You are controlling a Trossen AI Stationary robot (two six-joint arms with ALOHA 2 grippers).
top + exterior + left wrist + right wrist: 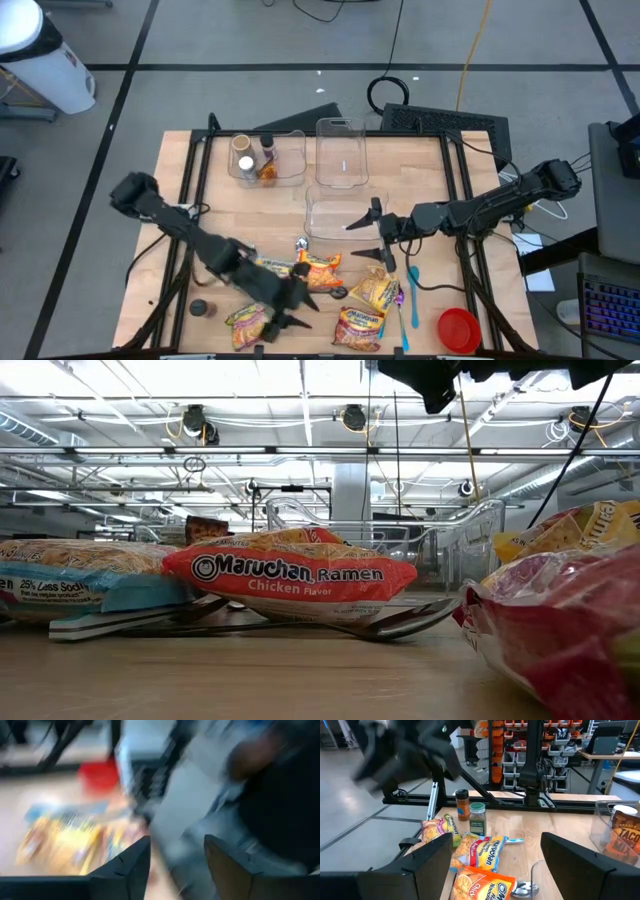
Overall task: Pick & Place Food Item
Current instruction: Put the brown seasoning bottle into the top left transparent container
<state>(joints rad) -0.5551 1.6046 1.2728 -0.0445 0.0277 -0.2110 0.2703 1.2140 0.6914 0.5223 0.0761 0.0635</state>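
Open gap between the right gripper [368,232] fingers; ramen packets [345,290] crowd the table just beside them, clear bin [335,213] adjoining.

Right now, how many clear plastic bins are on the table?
3: left bin at the far edge holding bottles, middle bin beside it, and third bin nearer the centre, by the right gripper. None appears hidden.

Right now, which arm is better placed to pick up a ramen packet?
Probably the left. Its gripper is open high above the ramen packets at the table's front edge. The right gripper, also open, hangs by the clear bin, farther off.
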